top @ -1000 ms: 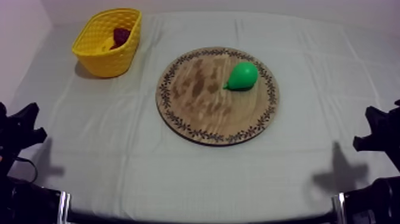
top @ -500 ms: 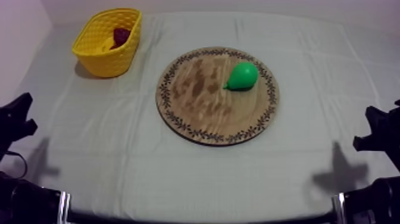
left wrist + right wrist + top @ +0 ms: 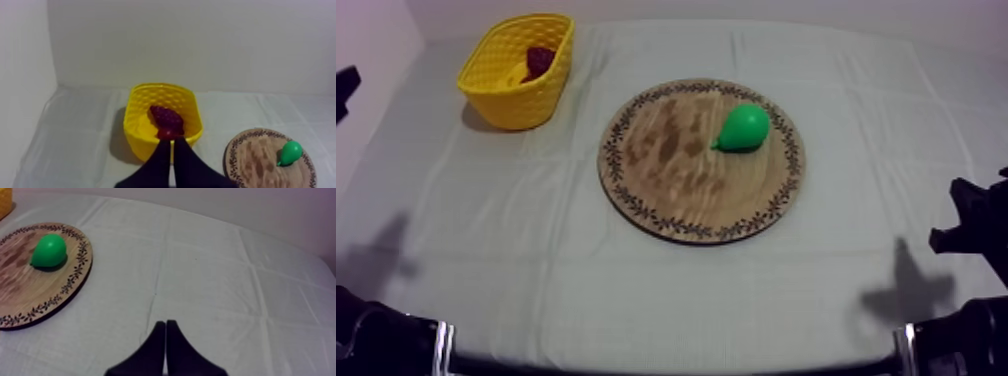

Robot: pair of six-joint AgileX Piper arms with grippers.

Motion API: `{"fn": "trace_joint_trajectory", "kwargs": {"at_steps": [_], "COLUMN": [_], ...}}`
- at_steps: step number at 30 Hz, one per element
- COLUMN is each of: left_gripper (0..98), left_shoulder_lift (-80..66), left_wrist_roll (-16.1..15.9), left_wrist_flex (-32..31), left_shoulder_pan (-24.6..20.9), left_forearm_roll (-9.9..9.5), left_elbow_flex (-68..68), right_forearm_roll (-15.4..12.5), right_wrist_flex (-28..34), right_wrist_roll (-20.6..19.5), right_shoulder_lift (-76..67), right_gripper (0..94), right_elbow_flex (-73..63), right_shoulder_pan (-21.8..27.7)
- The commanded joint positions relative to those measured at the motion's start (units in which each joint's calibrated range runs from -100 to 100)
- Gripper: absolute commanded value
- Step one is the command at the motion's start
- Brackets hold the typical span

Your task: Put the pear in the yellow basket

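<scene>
Grey-white cloth (image 3: 536, 260) is covering the counter (image 3: 856, 90). At the left, my left tool (image 3: 172, 143) is hovering just before the yellow basket (image 3: 521, 100), clenched together on nothing, and a bunch of grapes (image 3: 166, 118) is lying inside the basket. In the middle, the green pear (image 3: 743, 127) is resting on the round wooden board (image 3: 666, 170), on its right half near the patterned rim. At the right, my right tool (image 3: 165, 323) is hovering over bare cloth, also clenched on nothing.
</scene>
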Motion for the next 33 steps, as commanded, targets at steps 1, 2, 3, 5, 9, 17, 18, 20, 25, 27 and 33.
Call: {"fn": "trace_joint_trajectory", "kwargs": {"at_steps": [1, 2, 3, 5, 9, 17, 18, 20, 25, 27, 33], "left_gripper": [0.0, 0.0, 0.0, 0.0, 0.0, 0.0, 0.0, 0.0, 0.0, 0.0, 0.0], "left_shoulder_lift": [8.41, 10.64, 12.88, 17.35, 26.05, 41.38, 43.16, 46.81, 56.12, 59.53, 68.28], "left_wrist_roll": [-0.11, -0.19, -0.30, -0.52, -1.50, -3.47, -3.72, -4.12, -4.84, -5.46, -8.59], "left_wrist_flex": [0.78, 1.00, 1.18, 1.40, 1.58, 3.03, 3.62, 5.02, 7.39, 7.51, 5.75], "left_shoulder_pan": [0.80, 1.25, 1.75, 2.72, 4.64, 11.08, 11.99, 13.70, 17.37, 18.78, 22.57], "left_forearm_roll": [0.08, 0.11, 0.13, 0.15, 0.28, 0.58, 0.56, 0.58, 0.63, 0.34, -0.47], "left_elbow_flex": [-9.12, -10.95, -12.74, -16.22, -22.88, -37.60, -39.86, -44.52, -55.33, -58.45, -62.05], "right_forearm_roll": [0.01, 0.01, 0.01, 0.01, 0.01, 0.01, 0.01, 0.01, 0.01, 0.01, 0.01], "right_wrist_flex": [0.01, 0.01, 0.01, 0.01, 0.01, 0.01, 0.01, 0.01, 0.01, 0.01, 0.01], "right_wrist_roll": [-0.02, -0.02, -0.02, -0.02, -0.02, -0.02, -0.02, -0.02, -0.02, -0.02, -0.02], "right_shoulder_lift": [0.01, 0.01, 0.01, 0.01, 0.01, 0.01, 0.01, 0.01, 0.01, 0.01, 0.01], "right_gripper": [0.5, 0.5, 0.5, 0.5, 0.5, 0.5, 0.5, 0.5, 0.5, 0.5, 0.5], "right_elbow_flex": [0.05, 0.05, 0.05, 0.05, 0.05, 0.05, 0.05, 0.05, 0.05, 0.05, 0.05], "right_shoulder_pan": [-0.02, -0.02, -0.02, -0.02, -0.02, -0.02, -0.02, -0.02, -0.02, -0.02, -0.02]}}
